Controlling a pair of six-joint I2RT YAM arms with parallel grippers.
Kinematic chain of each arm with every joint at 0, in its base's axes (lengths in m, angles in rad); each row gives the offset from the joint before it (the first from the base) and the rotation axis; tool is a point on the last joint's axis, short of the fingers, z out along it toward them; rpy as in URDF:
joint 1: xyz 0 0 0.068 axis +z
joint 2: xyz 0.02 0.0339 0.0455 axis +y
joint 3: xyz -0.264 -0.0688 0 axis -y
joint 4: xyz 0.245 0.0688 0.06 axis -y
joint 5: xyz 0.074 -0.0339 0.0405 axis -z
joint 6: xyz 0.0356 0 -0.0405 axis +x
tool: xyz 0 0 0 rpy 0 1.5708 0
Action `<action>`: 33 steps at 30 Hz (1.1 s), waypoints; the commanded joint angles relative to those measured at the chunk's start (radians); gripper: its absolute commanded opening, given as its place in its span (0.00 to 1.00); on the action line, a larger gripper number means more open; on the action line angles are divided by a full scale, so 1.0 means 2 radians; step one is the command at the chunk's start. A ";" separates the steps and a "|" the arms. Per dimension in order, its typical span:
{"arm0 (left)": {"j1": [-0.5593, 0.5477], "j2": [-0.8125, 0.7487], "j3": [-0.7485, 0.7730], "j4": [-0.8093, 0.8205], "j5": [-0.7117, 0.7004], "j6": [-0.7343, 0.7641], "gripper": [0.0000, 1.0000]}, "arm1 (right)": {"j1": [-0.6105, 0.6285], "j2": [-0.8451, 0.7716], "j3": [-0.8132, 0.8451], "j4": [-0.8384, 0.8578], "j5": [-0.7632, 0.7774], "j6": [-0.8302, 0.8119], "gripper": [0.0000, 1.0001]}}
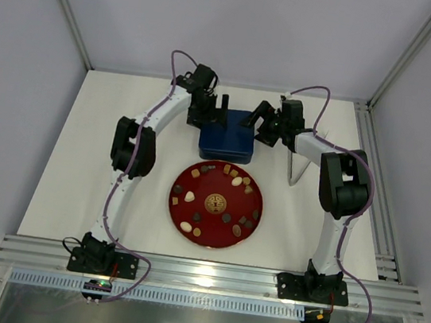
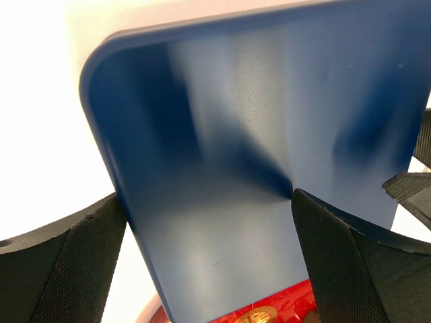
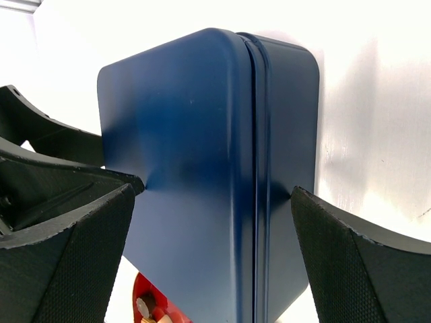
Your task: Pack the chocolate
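Observation:
The chocolate (image 1: 237,182), several small dark, tan and cream pieces, lies in a ring on the red plate (image 1: 172,204). The dark-blue tin (image 1: 227,135) sits closed just behind the plate. My left gripper (image 1: 213,113) is at the tin's back left, my right gripper (image 1: 267,128) at its right side. In the left wrist view the gripper (image 2: 209,196) is open over the tin's lid (image 2: 236,134), its fingertips at the lid. In the right wrist view the gripper (image 3: 214,190) is open and straddles the tin's edge and lid seam (image 3: 256,168). Neither holds chocolate.
A bent metal rod (image 1: 299,169) stands on the table right of the tin. An aluminium rail (image 1: 372,191) runs along the table's right edge. The plate's rim shows below the tin in both wrist views (image 2: 269,311) (image 3: 145,289).

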 commanded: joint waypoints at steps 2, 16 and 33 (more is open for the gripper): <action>-0.007 -0.014 0.018 0.006 -0.031 0.003 1.00 | 0.007 -0.027 0.003 0.005 0.000 -0.017 0.97; -0.017 -0.009 0.040 -0.015 -0.069 0.008 1.00 | 0.009 -0.024 0.010 -0.013 0.013 -0.029 0.97; -0.036 0.004 0.068 -0.037 -0.088 0.023 1.00 | 0.014 -0.022 0.020 -0.025 0.019 -0.033 0.97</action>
